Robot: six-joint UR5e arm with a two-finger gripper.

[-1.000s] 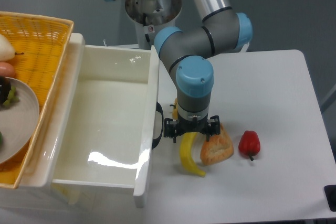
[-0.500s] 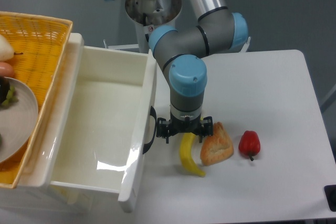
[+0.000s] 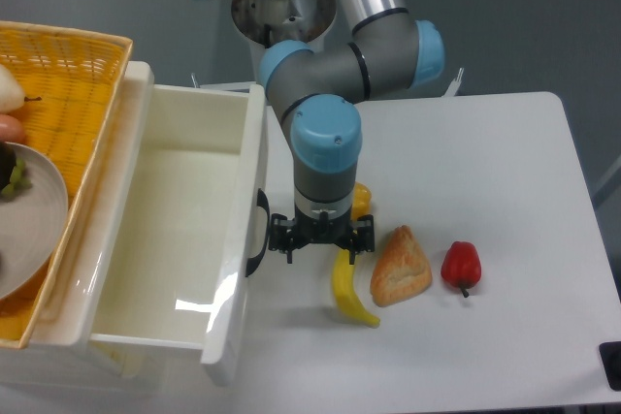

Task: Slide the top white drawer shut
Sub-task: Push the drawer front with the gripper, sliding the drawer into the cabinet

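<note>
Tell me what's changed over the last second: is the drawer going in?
Yes. The gripper has travelled left, pushing the top white drawer partly into the cabinet; its front and black handle now sit further left. The banana, pastry and red pepper stayed put. Nothing was grasped.

You see the top white drawer point(image 3: 184, 230) in glossy, smooth plastic with bright highlights. Its handle point(image 3: 257, 235) is black and matt. The basket point(image 3: 82, 113) is rough woven wicker. The table point(image 3: 514, 201) looks smooth and matt.
</note>
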